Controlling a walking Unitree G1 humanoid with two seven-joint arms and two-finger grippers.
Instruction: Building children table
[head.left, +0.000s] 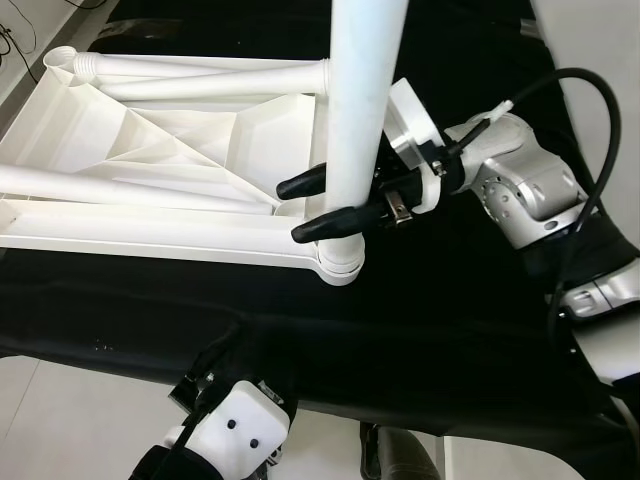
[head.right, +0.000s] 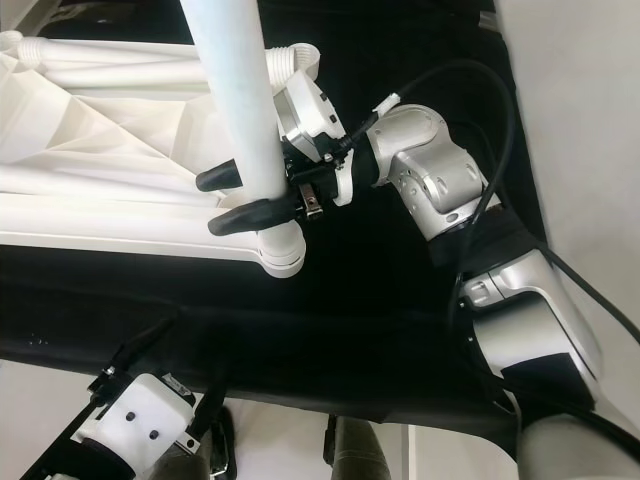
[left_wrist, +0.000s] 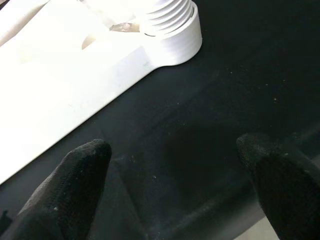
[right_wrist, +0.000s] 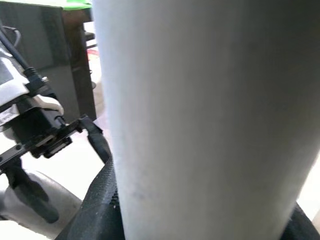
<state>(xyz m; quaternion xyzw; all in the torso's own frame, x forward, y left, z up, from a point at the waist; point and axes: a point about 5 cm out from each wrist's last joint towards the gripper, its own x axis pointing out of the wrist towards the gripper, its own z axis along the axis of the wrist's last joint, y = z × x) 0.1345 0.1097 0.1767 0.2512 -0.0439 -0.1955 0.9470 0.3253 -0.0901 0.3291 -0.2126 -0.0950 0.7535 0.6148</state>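
The white plastic children table top (head.left: 150, 150) lies upside down on a black cloth-covered surface (head.left: 450, 300), with its ribbed underside up. At its near right corner there is a round white threaded socket (head.left: 338, 262). A long white plastic tube leg (head.left: 360, 110) stands upright in this socket, so its long axis goes straight up from the corner toward the camera.

The right gripper (head.left: 318, 208) reaches in from the right side, and its two black fingers (head.left: 335, 225) are closed around the leg well above the socket, one finger on each side. In the right wrist view the leg (right_wrist: 210, 120) is very close before the camera.

The left gripper (left_wrist: 175, 170) hovers low over the black cloth at the near edge, with its fingers wide apart and holding nothing. The socket corner (left_wrist: 170, 30) lies ahead of it, not touching.

I judge that the leg is being fixed into the corner. The right arm is much nearer, so turning the leg around its upright axis seems to be its work.
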